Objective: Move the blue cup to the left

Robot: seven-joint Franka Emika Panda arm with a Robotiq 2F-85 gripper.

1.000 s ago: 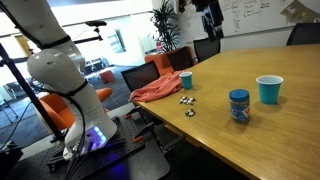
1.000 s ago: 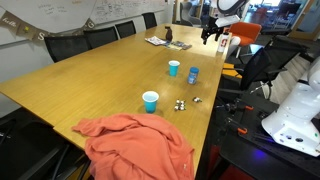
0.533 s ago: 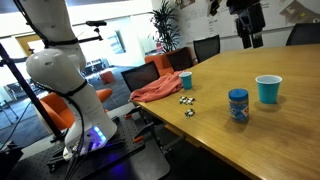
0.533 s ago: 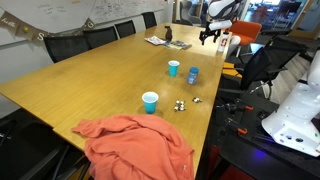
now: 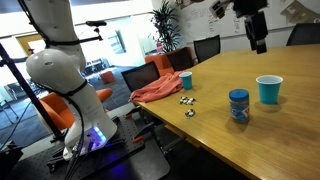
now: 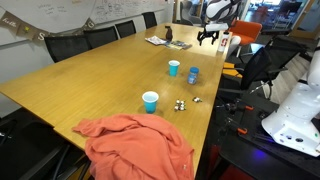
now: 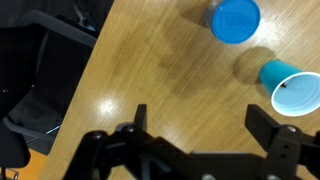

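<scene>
Wide-open, empty hand [image 7: 200, 115] hangs high above wood surface [image 5: 250, 140]; blue cup [image 5: 269, 89] upright on it, beside blue-lid jar [image 5: 239, 105]. Office rm w/ black chairs [image 6: 68, 45], whiteboard [image 6: 80, 15].

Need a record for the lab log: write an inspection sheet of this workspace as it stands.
Surface: wooden table, no spills seen.
Job's things: blue cup upright beside the blue-lidded jar, not touching it.
Clutter: second cup, orange cloth draped at the table edge, small dark pieces, flat items at the far end.
Grippers: gripper open, empty, above the table, clear of the blue cup.
Cables: nothing seen on the table.
Surroundings: office chairs, potted plant, whiteboard.
</scene>
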